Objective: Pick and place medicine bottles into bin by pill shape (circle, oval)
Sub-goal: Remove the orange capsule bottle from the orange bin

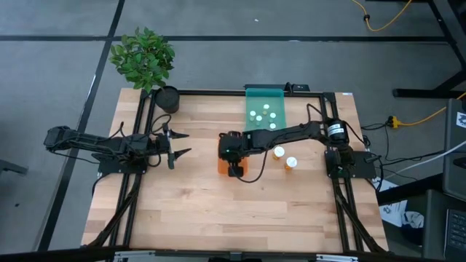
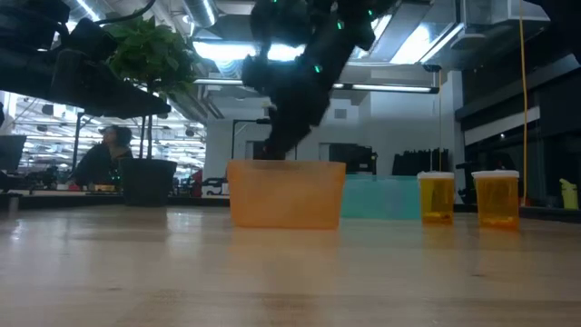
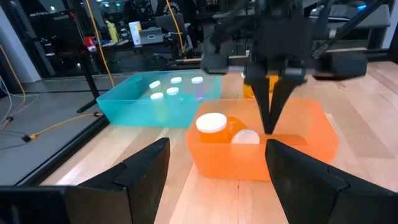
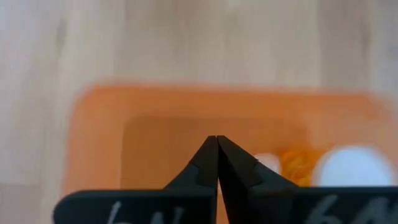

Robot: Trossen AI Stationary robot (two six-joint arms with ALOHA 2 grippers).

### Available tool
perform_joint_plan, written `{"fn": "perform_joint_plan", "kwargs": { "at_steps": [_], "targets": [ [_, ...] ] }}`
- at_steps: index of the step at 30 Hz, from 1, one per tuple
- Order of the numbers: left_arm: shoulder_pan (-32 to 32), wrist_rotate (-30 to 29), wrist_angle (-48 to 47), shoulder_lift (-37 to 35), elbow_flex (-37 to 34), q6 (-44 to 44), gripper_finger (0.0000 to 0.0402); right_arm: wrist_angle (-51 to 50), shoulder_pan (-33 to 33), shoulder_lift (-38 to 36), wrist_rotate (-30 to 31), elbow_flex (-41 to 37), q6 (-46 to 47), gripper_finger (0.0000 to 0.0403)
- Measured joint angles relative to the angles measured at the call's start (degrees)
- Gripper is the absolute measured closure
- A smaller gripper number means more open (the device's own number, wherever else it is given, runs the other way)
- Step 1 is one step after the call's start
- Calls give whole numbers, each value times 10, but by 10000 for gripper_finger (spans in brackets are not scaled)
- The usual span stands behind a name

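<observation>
Workbench of pale wood (image 1: 218, 211), framed by dark rails, is seen from above with wide bare room along its near half. An orange bin (image 3: 311, 134) sits near the centre, and a teal bin (image 1: 265, 94) is set just beyond it toward the far edge; whether the two touch cannot be told. The right gripper (image 4: 216, 146) is held directly over the orange bin, its fingers pressed together to a point with nothing held between them. Two bottles (image 3: 212, 126) with white caps lie inside the orange bin, seen beside the gripper's tips. Five white caps (image 1: 261, 114) are seen inside the teal bin. Two amber bottles (image 1: 285, 157) stand upright on the open wood just right of the orange bin, close to each other but apart. The left gripper (image 1: 179, 143) is parked toward the left edge, its fingers spread wide and empty, well apart from both bins. A potted plant (image 1: 145, 62) stands at the far left corner.
</observation>
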Motion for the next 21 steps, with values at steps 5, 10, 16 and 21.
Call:
{"fn": "perform_joint_plan", "kwargs": {
  "at_steps": [5, 10, 16, 21],
  "targets": [
    [0, 0, 0, 0, 0, 0, 145, -95, 0, -3, 0, 76, -12, 397],
    [0, 0, 0, 0, 0, 0, 145, -251, 0, -3, 1, 175, 2, 386],
    [0, 0, 0, 0, 0, 0, 145, -389, 0, -3, 2, 278, 3, 388],
    [0, 0, 0, 0, 0, 0, 145, -402, 0, -4, 1, 308, -41, 390]
  ]
}}
